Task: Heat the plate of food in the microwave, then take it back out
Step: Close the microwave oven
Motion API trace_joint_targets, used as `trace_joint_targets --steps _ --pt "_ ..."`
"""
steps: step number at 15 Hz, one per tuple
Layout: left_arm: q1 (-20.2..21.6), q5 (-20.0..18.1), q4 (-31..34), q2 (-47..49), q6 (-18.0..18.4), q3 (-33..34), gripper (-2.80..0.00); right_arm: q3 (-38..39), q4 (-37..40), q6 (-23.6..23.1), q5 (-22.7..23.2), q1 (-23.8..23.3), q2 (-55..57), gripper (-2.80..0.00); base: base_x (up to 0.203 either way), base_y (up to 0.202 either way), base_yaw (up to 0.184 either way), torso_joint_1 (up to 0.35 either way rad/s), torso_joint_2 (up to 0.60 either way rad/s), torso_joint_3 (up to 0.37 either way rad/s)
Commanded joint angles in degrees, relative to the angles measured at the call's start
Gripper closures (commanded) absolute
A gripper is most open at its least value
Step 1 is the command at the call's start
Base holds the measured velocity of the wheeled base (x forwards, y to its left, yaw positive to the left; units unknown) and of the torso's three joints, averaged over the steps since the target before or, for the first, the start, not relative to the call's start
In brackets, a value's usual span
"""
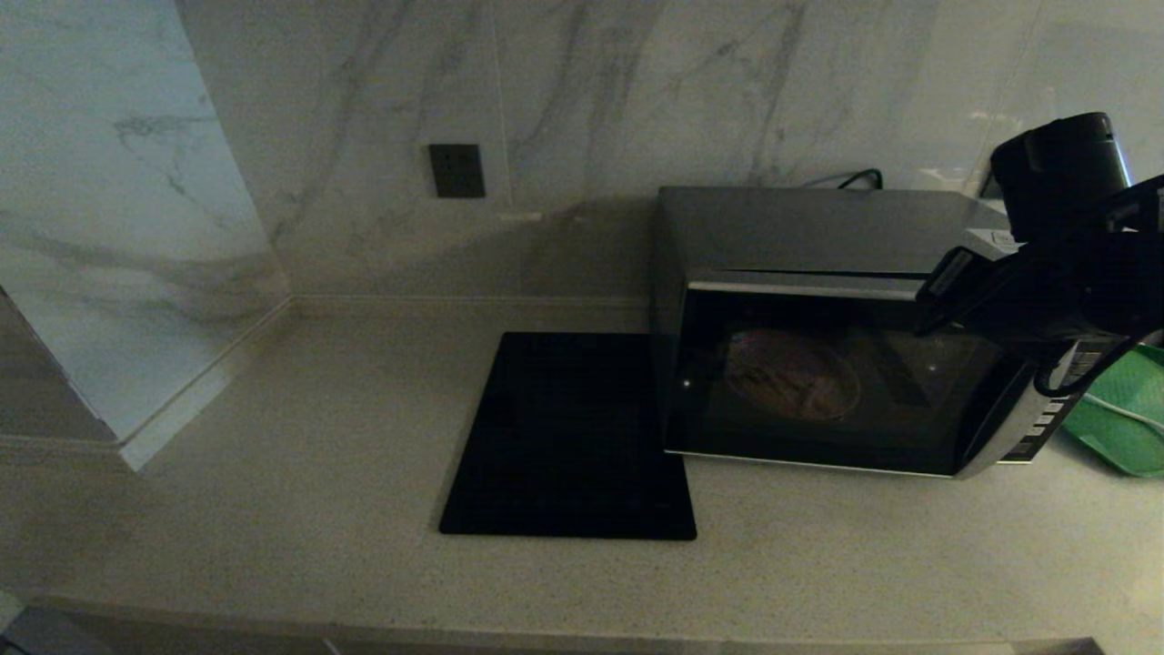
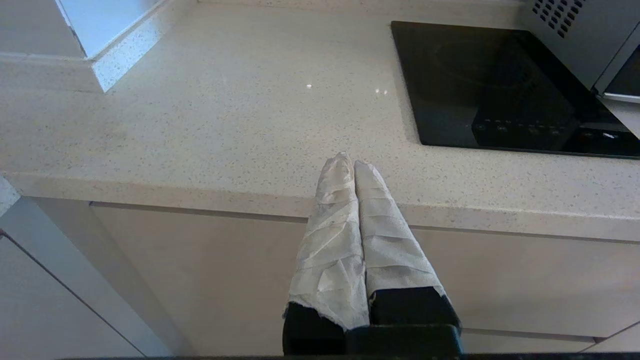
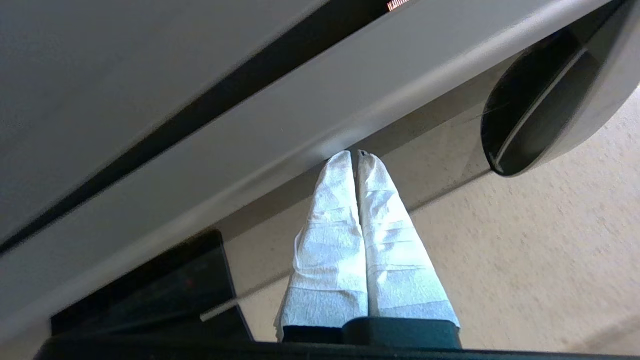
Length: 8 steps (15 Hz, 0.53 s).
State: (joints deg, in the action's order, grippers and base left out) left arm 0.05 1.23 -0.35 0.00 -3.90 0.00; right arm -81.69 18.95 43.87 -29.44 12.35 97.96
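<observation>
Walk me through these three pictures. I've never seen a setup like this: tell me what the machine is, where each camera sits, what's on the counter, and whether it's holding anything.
This is a two-armed robot facing a kitchen counter. The wide picture comes from a camera on its head. There, the microwave stands with its door slightly ajar, and the plate of food shows dimly through the glass. Beside it lies a flat black slab, and a green tray sits at the far right.

The other two pictures come from cameras on the wrists, looking along cloth-wrapped fingers. The left tool is shut and empty, parked at the counter's front edge. The right tool is also shut and holds nothing; its tips sit right at the microwave's front, near the control panel side.
</observation>
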Motion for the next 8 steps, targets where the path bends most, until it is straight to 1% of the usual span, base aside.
trace_joint_targets --steps 1,5,8 --pt "0.04 0.02 0.0 0.07 -0.05 0.0 0.0 1.3 -2.31 0.16 -0.18 -0.49 0.57 0.0 0.0 0.0 0.0 0.0 0.0 0.0" --pt "0.1 0.06 -0.02 0.01 -0.05 0.0 0.0 4.78 -9.18 0.16 0.31 -1.01 1.01 0.0 0.0 0.0 0.0 0.0 0.0 0.0" --pt "0.09 0.0 -0.07 0.0 -0.05 0.0 0.0 5.32 -11.91 0.33 0.52 -1.01 1.27 0.0 0.0 0.0 0.0 0.0 0.0 0.0"
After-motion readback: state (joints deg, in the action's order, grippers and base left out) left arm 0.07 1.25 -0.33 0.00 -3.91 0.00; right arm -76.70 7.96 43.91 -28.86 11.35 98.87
